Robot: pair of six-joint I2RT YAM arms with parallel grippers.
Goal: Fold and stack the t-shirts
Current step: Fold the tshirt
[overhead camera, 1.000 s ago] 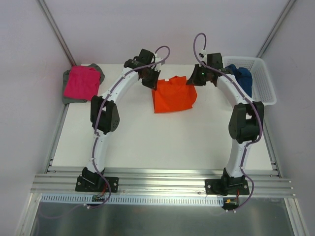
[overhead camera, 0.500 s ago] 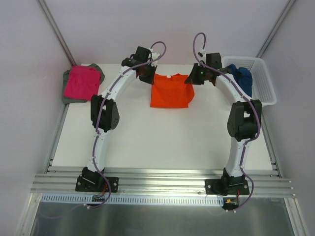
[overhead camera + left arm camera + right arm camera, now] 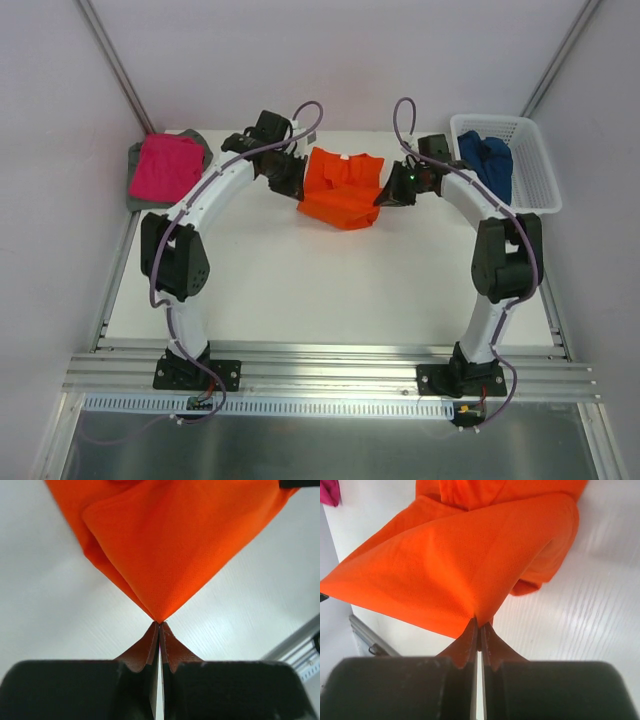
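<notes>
An orange t-shirt [image 3: 340, 188] hangs crumpled between both grippers at the back middle of the table, its lower part resting on the surface. My left gripper [image 3: 292, 186] is shut on its left corner; the left wrist view has the orange cloth [image 3: 170, 540] pinched at the fingertips [image 3: 159, 625]. Over on the other side, my right gripper [image 3: 385, 194] is shut on the right corner, the cloth [image 3: 460, 565] caught at its tips [image 3: 479, 621]. A magenta t-shirt [image 3: 165, 166] lies folded on a grey one [image 3: 135, 190] at the back left. A dark blue t-shirt [image 3: 488, 160] lies in the basket.
The white lattice basket [image 3: 535, 165] stands at the back right corner. White walls close in on the table at the back and on both sides. An aluminium rail [image 3: 330, 365] runs along the near edge by the arm bases.
Both grippers have come toward the near side with the orange t-shirt, the left one going up and the right one down. It hung flat and spread half a second ago; now it sags and bunches onto the table.
</notes>
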